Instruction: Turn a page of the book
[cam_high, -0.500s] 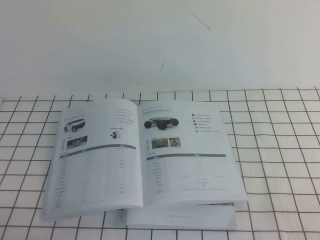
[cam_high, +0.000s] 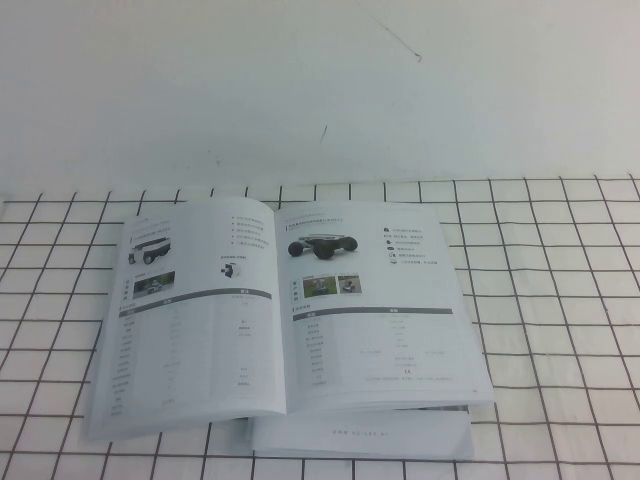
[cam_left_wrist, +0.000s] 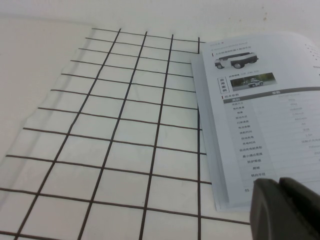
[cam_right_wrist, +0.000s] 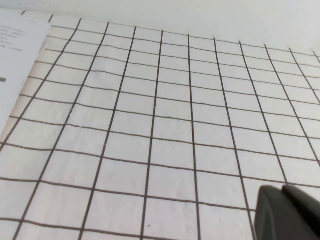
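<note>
The book lies open and flat on the grid cloth, seen in the high view. The page with the black low vehicle and two greenish photos is its right-hand leaf and lies flat. No arm shows in the high view. In the left wrist view my left gripper hovers shut and empty near the left page's outer corner. The right wrist view has my right gripper shut with nothing in it, over bare cloth to the right of the book.
A white cloth with a black grid covers the table under and around the book. Behind it is a plain white surface with a few small dark marks.
</note>
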